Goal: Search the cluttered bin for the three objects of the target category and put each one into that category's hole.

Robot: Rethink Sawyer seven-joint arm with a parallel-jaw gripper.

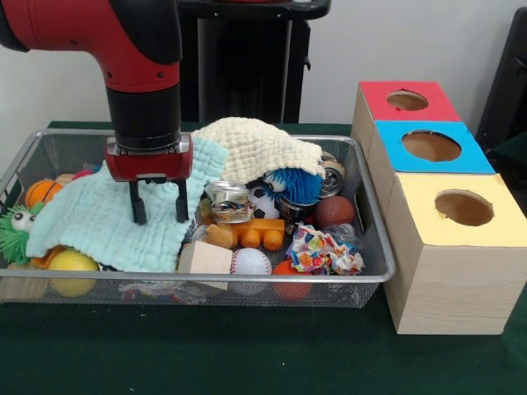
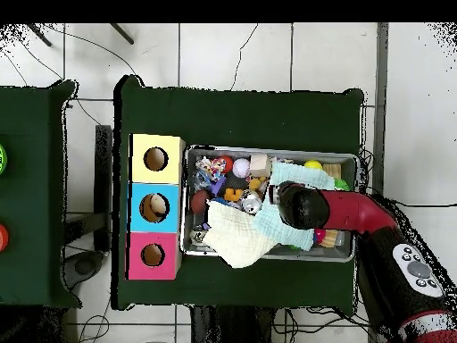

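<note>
The silver wire-mesh bin is crammed with toys and cloths; it also shows in the overhead view. A small creased silver can lies near the bin's middle. Clear plastic shows beside the patterned rag; I cannot tell whether it is a bottle. My gripper is open and empty, with its fingers just above a pale teal cloth, left of the can. The blue-topped box's round hole is right of the bin and also shows in the overhead view.
A cream cloth drapes over the back of the pile. A metal can, a patterned rag, a baseball and a green fuzzy toy lie in the bin. The red-topped and yellow-topped boxes flank the blue one.
</note>
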